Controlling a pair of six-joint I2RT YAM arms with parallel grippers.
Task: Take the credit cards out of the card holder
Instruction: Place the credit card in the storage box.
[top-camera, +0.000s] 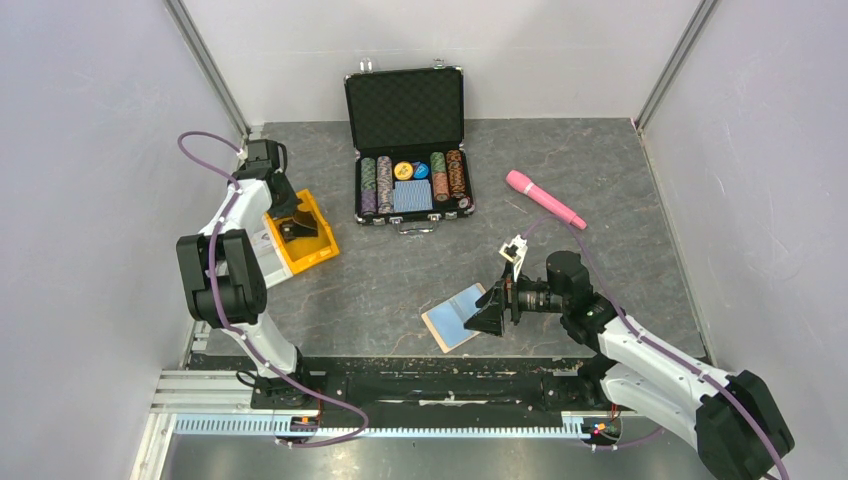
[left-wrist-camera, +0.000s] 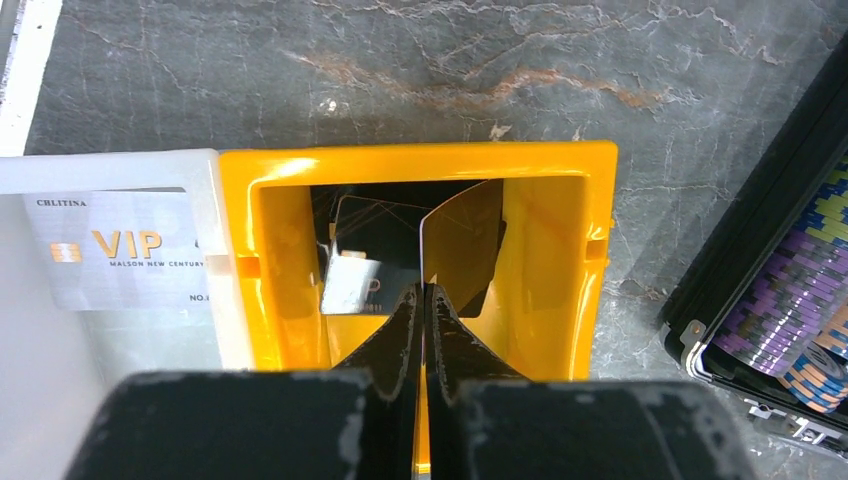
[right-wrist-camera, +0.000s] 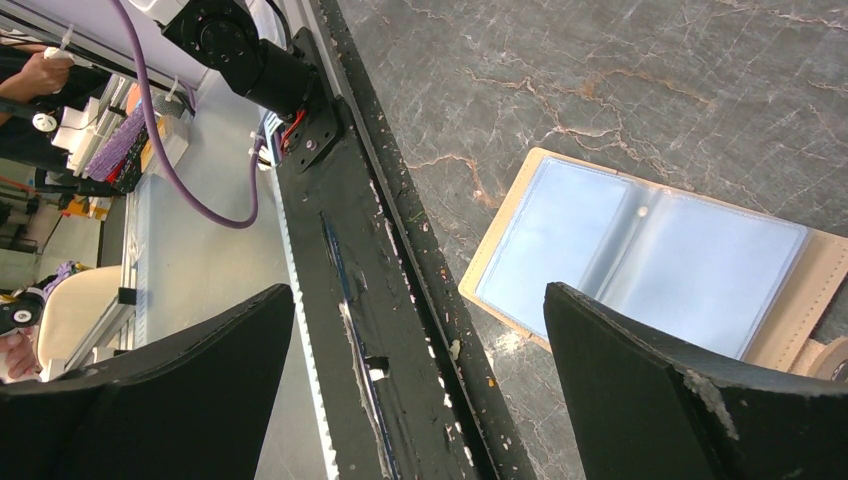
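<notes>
Our left gripper (left-wrist-camera: 424, 296) is clenched on the near edge of a dark glossy credit card (left-wrist-camera: 462, 235), which stands on edge inside the open-topped yellow plastic bin (left-wrist-camera: 415, 162). A second dark card (left-wrist-camera: 362, 262) with pale lettering lies on the bin floor just beside it. A silver VIP card (left-wrist-camera: 115, 250) rests in the white plastic tray (left-wrist-camera: 110, 168) set right against one wall of the bin.

We judge the step in hand to be dropping the held card into the bin. To do it well, we let go while the card is low between the walls, so it tips onto the one lying there rather than bouncing over the rim. We part the jaws only a little, since the walls are close on both sides, then lift straight up, clear of the near wall.

The small tan leather-like bifold card holder (top-camera: 455, 315) lies open and flat on the grey stone-patterned table (top-camera: 600, 160), near its front edge, with the blue-grey panels up. Our right gripper (right-wrist-camera: 418, 300) hovers well above its right-hand end, jaws spread wide and grasping nothing; it does not touch the holder. In the right wrist view the clear pockets look empty, though we cannot be certain, so we should check them before calling the task finished. The black foam-lined poker-chip case (top-camera: 408, 150) stands open, well apart behind.
</notes>
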